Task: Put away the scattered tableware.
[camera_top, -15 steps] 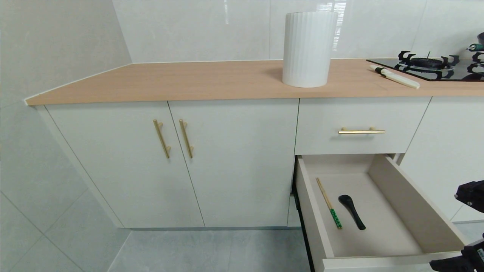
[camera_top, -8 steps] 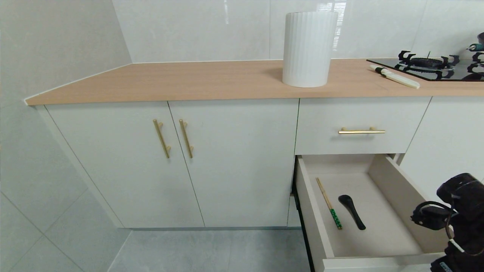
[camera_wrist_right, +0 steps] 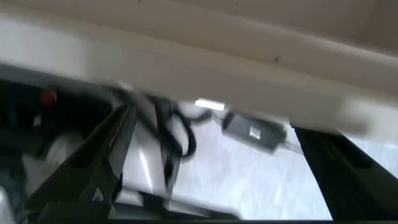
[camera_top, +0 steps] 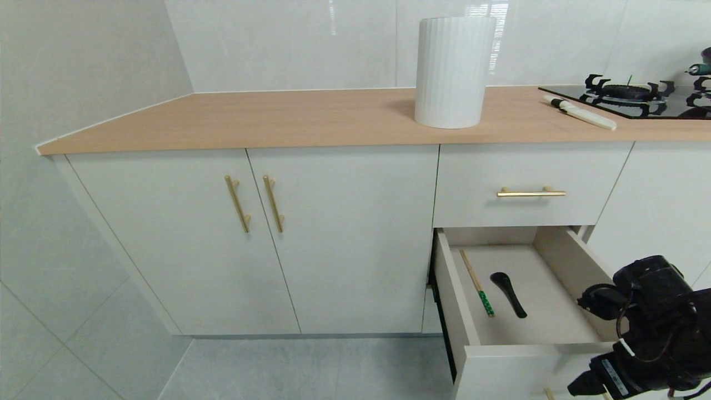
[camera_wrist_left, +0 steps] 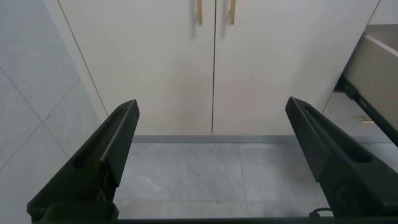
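currently: wooden countertop (camera_top: 278, 119) over pale cabinet doors (camera_top: 344, 239). the lower drawer (camera_top: 500, 372), on the robot's right, stands pulled out. a white ribbed container (camera_top: 449, 72) is upright on the counter, with the stove (camera_top: 627, 100) further right. right arm (camera_top: 650, 328) is low, just beside the drawer's front panel. right gripper (camera_wrist_right: 211, 121): fingers spread, nothing between them. left gripper (camera_wrist_left: 211, 109): fingers wide apart, empty, low and facing the cabinet doors. a knife (camera_top: 580, 113) lies on the counter near the stove. inside the drawer, black spoon (camera_top: 508, 294) and chopsticks (camera_top: 476, 283) lie flat, side by side, not touching, chopsticks nearer the left wall.
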Controlling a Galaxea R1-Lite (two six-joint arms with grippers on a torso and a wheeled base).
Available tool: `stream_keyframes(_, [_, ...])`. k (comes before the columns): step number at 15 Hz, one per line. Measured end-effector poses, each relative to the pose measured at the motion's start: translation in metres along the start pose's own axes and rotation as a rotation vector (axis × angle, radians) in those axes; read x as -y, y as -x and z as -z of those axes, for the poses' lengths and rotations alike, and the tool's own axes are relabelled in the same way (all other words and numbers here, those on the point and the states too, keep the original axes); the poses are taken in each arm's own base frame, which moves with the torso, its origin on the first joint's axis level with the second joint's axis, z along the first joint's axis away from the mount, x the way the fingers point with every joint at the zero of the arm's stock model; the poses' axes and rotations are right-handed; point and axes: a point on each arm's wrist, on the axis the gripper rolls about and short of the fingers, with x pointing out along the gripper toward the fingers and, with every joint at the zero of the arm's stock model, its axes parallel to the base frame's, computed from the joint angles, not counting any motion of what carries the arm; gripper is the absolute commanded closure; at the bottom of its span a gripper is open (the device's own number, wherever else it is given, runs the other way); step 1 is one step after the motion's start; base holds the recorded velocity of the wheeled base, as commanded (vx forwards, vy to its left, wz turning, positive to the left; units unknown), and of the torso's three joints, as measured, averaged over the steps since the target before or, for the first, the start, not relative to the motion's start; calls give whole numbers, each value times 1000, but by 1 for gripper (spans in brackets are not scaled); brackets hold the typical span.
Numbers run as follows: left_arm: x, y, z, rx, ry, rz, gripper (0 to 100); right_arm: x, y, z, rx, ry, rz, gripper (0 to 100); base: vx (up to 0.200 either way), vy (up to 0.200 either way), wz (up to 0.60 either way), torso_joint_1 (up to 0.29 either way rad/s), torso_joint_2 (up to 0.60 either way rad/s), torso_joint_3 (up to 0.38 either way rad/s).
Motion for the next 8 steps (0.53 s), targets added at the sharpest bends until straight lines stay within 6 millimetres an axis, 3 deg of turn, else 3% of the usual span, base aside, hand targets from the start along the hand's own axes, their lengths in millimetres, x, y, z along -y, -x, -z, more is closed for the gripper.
stream_keyframes(8, [0, 0, 0, 0, 0, 0, 0, 2, -15, -28, 232, -27, 9, 0, 0, 0, 0, 0, 0, 0])
